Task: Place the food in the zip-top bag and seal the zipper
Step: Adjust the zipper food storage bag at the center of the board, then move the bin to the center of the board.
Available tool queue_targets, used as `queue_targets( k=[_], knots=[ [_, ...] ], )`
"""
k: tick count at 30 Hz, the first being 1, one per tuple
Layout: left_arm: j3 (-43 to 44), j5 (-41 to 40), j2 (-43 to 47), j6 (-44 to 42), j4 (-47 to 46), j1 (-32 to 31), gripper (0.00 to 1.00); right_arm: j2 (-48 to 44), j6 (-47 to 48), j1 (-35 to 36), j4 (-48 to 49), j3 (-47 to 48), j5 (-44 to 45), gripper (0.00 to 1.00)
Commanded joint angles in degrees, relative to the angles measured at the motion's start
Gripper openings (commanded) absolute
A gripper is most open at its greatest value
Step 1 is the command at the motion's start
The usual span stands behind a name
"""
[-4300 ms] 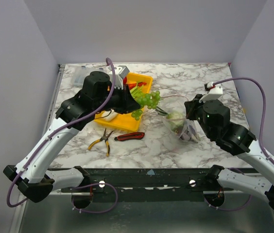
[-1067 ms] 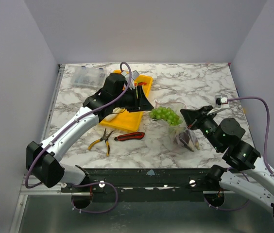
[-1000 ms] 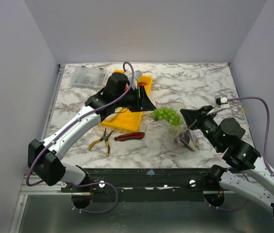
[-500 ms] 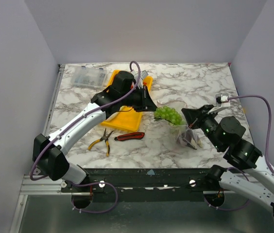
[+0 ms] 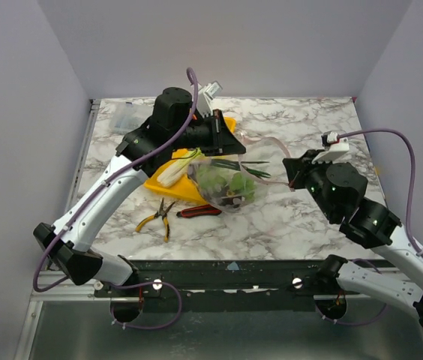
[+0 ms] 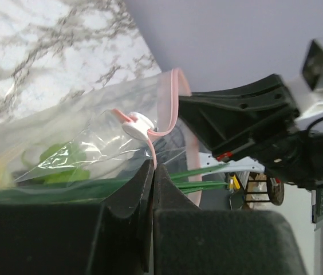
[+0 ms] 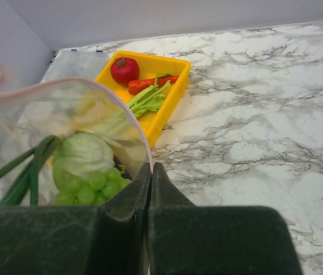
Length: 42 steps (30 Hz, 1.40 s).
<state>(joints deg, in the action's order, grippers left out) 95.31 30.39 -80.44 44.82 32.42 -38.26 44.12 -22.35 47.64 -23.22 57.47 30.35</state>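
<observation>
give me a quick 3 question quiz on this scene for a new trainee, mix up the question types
1. True or false: the tomato lies in the yellow tray, not in the zip-top bag.
2. The left gripper and right gripper have their jaws: A) open above the bag, B) shut on the bag's pink zipper edge, C) shut on the tray.
3. Fill in: in the right wrist view, the green ___ sit just below the cabbage inside the bag.
Key: 1 true; 2 B; 3 grapes.
</observation>
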Motion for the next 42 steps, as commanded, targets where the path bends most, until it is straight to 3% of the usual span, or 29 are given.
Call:
queue_targets(
  k=[1, 8, 17, 21, 23, 25, 29, 35, 42],
  knots=[
    [-3.4, 1.2, -1.9, 0.2, 0.4, 0.3, 0.00, 0.7, 1.1, 0.0, 1.0, -0.3, 3.1, 0.00],
    [-3.0, 3.0, -0.7, 3.0, -4.6, 0.2, 0.00, 1.1, 2.7, 0.0, -1.8, 3.8, 4.6, 0.01],
    [0.2, 6.2, -9.3, 0.9, -2.4, 2.5, 0.00, 1.3, 2.2, 0.0, -3.4, 5.3, 14.9, 0.00],
    [-0.5, 5.0, -7.3, -1.4, -4.9, 4.8, 0.44, 2.2, 2.4, 0.0, -2.2, 5.1, 19.1, 0.01],
    [-0.6, 3.4, -6.0, -4.5, -4.1, 6.7, 0.57, 2.6, 2.3, 0.0, -1.8, 5.0, 21.0, 0.01],
    [-1.1, -0.3, -4.7, -8.9, -2.6, 9.1, 0.64, 2.7, 2.5, 0.0, -1.0, 4.5, 21.9, 0.00],
    [-2.9, -11.6, -5.2, -17.5, -1.8, 13.1, 0.70, 2.9, 4.2, 0.0, 2.0, 3.9, 20.3, 0.00],
    [2.5, -22.9, -16.1, -23.7, -0.2, 17.3, 0.75, 3.5, 7.2, 0.0, 6.5, 2.5, 18.6, 0.01],
    [10.1, -23.2, -30.1, -18.0, 0.4, 21.5, 0.74, 3.8, 7.2, 0.0, 6.9, 2.7, 17.9, 0.01]
  ],
)
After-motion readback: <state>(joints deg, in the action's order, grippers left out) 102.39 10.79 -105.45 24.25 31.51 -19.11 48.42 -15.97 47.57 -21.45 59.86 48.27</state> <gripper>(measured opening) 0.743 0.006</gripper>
